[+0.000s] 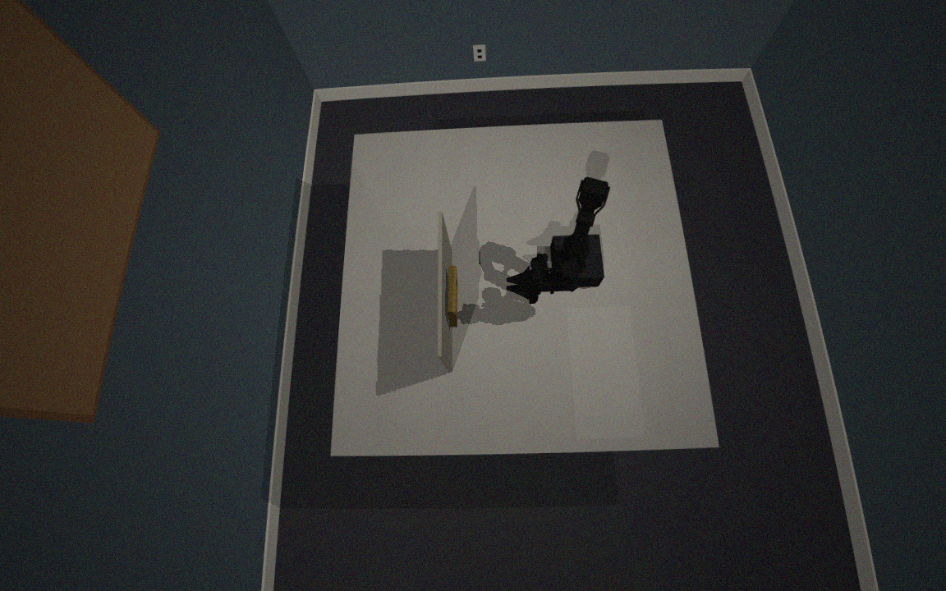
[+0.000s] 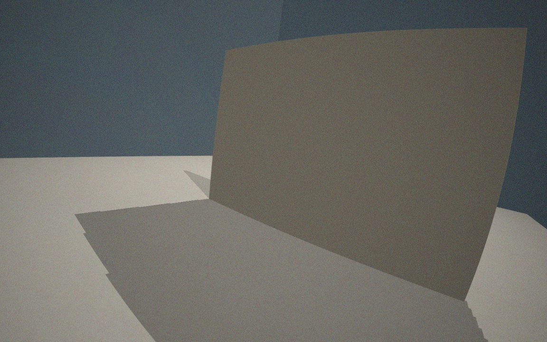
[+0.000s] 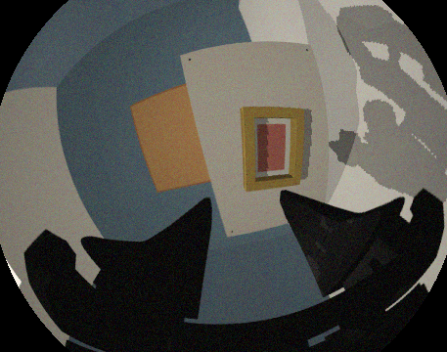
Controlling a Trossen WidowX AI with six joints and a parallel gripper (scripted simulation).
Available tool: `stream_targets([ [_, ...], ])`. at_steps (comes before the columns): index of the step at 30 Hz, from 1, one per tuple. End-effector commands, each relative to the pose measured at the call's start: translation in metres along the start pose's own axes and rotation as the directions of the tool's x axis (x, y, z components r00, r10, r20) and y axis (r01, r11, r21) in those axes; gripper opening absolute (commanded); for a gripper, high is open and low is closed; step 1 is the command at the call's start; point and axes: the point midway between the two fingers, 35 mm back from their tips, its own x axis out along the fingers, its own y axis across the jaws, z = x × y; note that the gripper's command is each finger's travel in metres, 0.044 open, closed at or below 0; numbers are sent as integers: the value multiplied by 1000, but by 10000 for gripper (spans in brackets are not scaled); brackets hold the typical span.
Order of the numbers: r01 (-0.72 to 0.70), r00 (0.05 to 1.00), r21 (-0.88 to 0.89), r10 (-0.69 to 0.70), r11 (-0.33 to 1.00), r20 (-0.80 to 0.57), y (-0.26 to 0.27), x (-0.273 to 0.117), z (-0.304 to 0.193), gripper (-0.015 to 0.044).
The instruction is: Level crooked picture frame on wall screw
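The gold picture frame (image 1: 452, 294) (image 3: 249, 147), with a red picture, hangs on the front of the upright pale panel (image 1: 440, 294) (image 2: 352, 148) (image 3: 218, 88). The wrist view is turned, with the panel's foot at its right. There the frame looks slightly rotated against the panel's edges, its end nearer the bottom of the view seeming a little higher. The screw and notched strip are hidden. My gripper (image 1: 509, 283) (image 3: 245, 199) is partly open and empty, in front of the panel and apart from the frame. The exterior view shows only the panel's back.
The panel stands on a white table top (image 1: 388, 433) (image 2: 54, 183). The arm's dark base (image 1: 588, 260) stands on it too. An orange board (image 1: 43, 242) (image 3: 169, 142) is beyond the panel. Shadows of the arm and panel fall on the table.
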Motion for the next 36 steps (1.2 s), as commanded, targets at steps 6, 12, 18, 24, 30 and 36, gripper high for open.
stream_targets([
  [6, 9, 1000, -6, -9, 1000, -6, -23, 50, 2, 260],
  [12, 14, 1000, 3, -14, 1000, -10, -32, 63, 7, 260],
  [18, 14, 1000, 3, -14, 1000, -10, -33, 60, 6, 260],
  [24, 11, 1000, 5, -11, 1000, -9, -32, 71, 4, 260],
  [30, -10, 1000, 11, 10, 1000, -2, -31, 132, 4, 260],
  [36, -13, 1000, 11, 13, 1000, -1, -31, 140, 6, 260],
])
